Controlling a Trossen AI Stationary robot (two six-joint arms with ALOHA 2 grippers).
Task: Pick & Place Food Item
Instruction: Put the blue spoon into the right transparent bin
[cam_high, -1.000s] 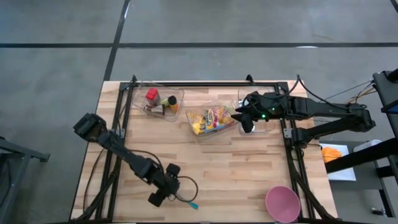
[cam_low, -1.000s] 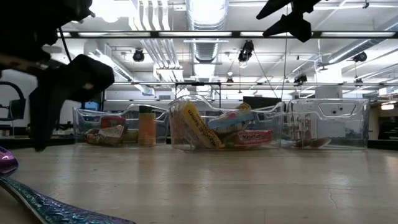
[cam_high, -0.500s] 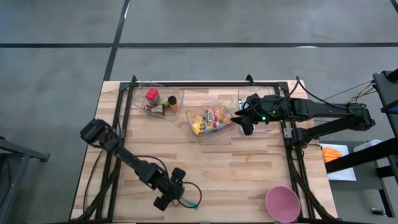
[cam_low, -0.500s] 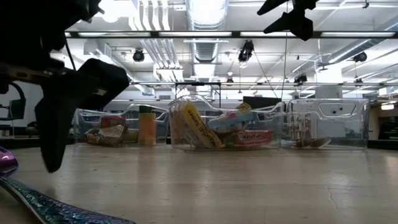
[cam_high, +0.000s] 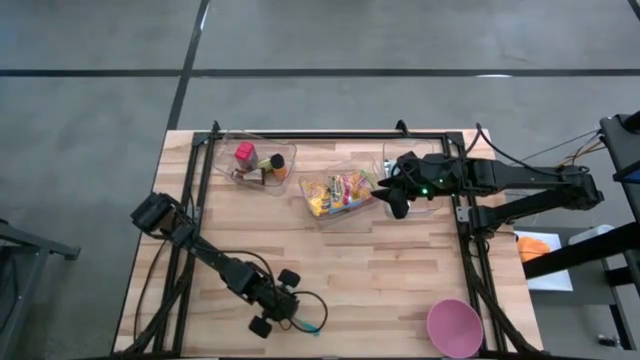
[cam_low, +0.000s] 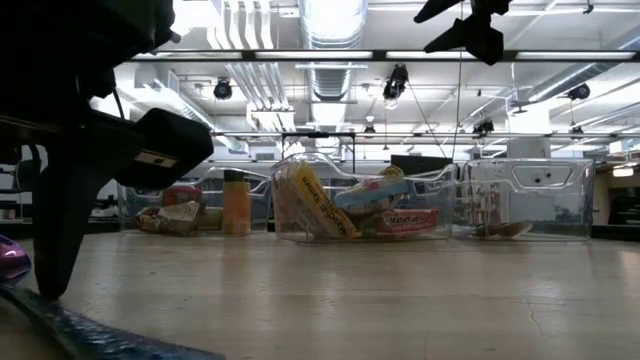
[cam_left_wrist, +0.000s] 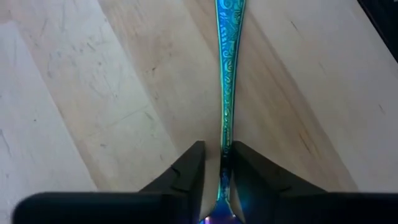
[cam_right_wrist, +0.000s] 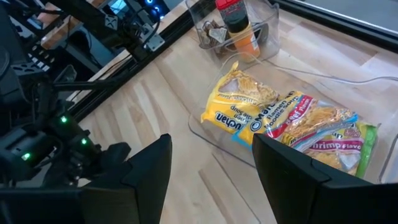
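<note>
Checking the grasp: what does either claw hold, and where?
Left claw straddles the iridescent teal metal utensil at its handle; grip unconfirmed. Right claw holds nothing.

Left arm runs diagonally from the table's left edge toward the near edge, wrist bent down, left gripper (cam_high: 283, 318) low over the wood near the near edge, left of middle. Its fingers (cam_left_wrist: 189, 171) stand close together, a narrow gap between them (something thin sits in that gap). Right arm reaches in from the right edge along the far side, right gripper (cam_high: 385, 190) raised, fingers (cam_right_wrist: 152, 165) spread apart, holding nothing.
</note>
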